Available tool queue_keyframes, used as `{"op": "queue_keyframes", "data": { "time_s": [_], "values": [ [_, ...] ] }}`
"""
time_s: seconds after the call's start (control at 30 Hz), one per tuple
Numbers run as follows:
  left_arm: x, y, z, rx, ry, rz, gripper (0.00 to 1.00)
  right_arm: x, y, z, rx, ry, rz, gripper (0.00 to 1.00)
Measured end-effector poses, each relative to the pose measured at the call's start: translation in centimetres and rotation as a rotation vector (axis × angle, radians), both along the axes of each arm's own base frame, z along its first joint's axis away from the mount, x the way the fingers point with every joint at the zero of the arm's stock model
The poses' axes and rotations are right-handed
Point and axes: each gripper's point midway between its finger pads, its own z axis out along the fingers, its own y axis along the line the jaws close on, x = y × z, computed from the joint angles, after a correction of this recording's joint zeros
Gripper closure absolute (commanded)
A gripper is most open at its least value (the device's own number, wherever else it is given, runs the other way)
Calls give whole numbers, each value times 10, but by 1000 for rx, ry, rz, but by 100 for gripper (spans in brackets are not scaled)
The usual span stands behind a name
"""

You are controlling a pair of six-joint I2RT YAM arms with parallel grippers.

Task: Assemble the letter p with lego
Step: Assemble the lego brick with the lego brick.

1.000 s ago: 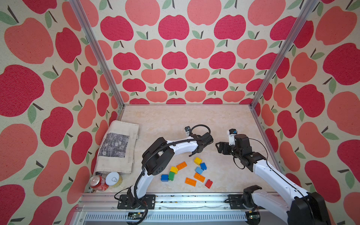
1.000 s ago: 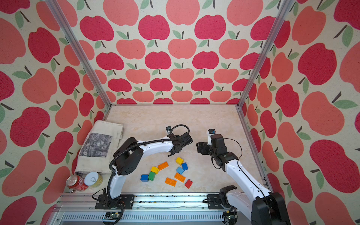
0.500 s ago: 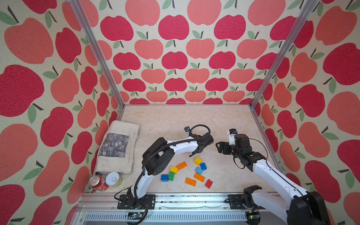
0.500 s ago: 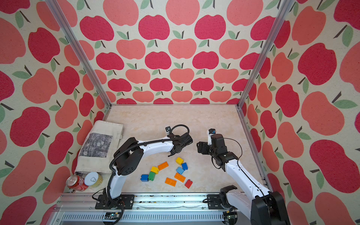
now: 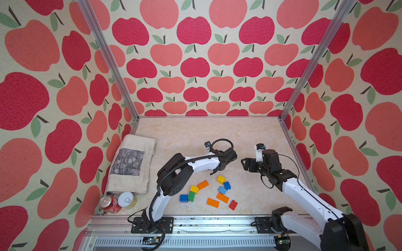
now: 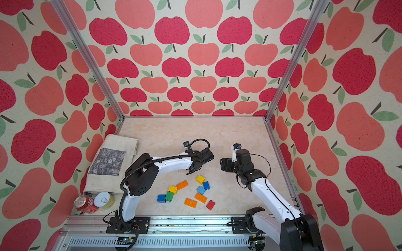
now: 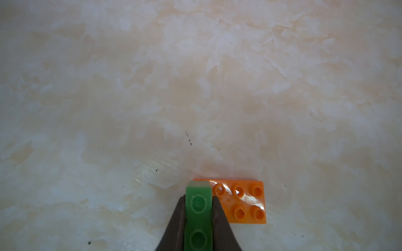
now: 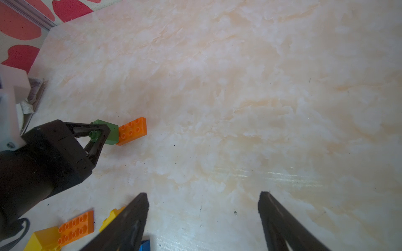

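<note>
My left gripper is shut on a green lego brick, held low over the table. The green brick's end touches a flat orange lego brick lying studs up. The right wrist view shows the same green brick against the orange one. In both top views this pair is hidden under the left wrist. My right gripper hangs open and empty to the right. Several loose lego bricks lie nearer the front, among them a yellow one, an orange one and a red one.
A folded cloth bag lies at the left, with a red drink can and a tin can in front of it. Apple-patterned walls close three sides, and a metal rail runs along the front.
</note>
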Motion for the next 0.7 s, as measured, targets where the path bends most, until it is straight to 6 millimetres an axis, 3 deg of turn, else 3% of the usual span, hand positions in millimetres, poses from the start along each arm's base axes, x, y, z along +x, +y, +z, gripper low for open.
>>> {"op": "queue_keyframes", "data": {
  "time_s": [0.7],
  "values": [
    [0, 1, -11, 61, 71, -112, 100, -1, -3, 2, -1, 0, -8, 17]
  ]
}}
